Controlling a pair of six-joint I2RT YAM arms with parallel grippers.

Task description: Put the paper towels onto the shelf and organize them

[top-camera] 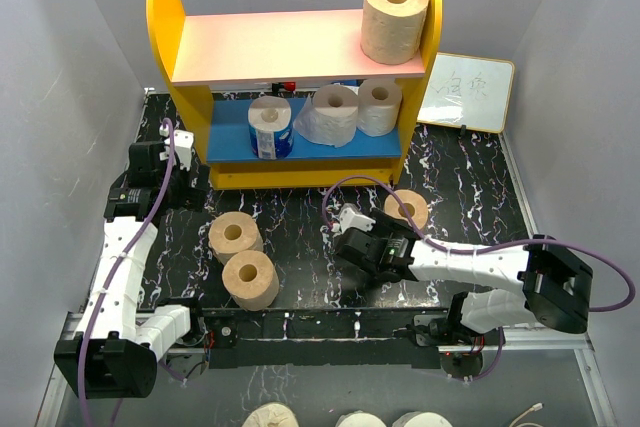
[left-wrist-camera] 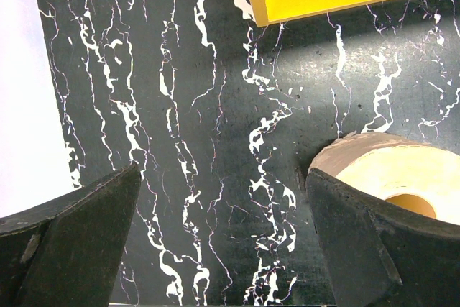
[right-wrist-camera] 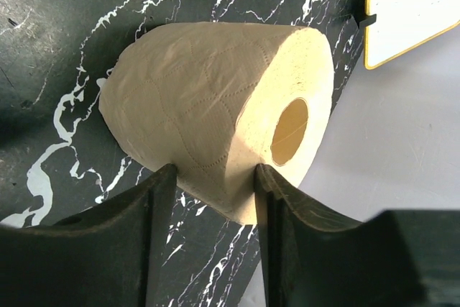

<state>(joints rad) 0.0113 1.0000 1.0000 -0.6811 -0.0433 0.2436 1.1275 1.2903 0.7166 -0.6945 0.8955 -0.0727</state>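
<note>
Our right gripper [right-wrist-camera: 213, 170] stood with jaws parted just beside a tan roll [right-wrist-camera: 215, 106] on the counter [right-wrist-camera: 50, 48]; our left gripper [left-wrist-camera: 223, 172] gaped wide.

Tan roll [right-wrist-camera: 208, 106], black table [top-camera: 300, 237], seemingly white-veined

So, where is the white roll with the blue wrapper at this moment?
In the top view, the blue-wrapped roll sits on the blue lower board of the shelf, left of centre, with a loosely wound white roll just to its right.
</note>
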